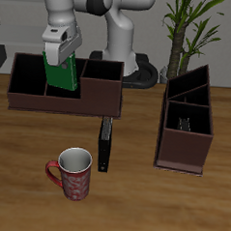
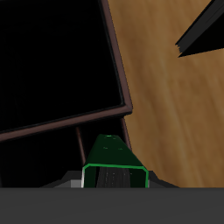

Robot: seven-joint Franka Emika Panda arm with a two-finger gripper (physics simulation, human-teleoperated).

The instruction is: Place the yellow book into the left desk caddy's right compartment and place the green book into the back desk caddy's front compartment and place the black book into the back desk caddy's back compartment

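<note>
Green book point(image 1: 61, 72): held upright in closed pincer point(image 1: 59, 54) above back desk caddy point(image 1: 94, 100). Risk: wrong pocket entered, or divider struck, if lowered misaligned.

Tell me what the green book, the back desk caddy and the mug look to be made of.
The green book: glossy hard cover, probably coated board, smooth bright green with a dark grey page edge. The back desk caddy: matte dark brown walls, flat and thin, possibly wood or plastic; no grain shows. The mug: probably glazed ceramic, with a thick pale rim and a red patterned outside.
</note>
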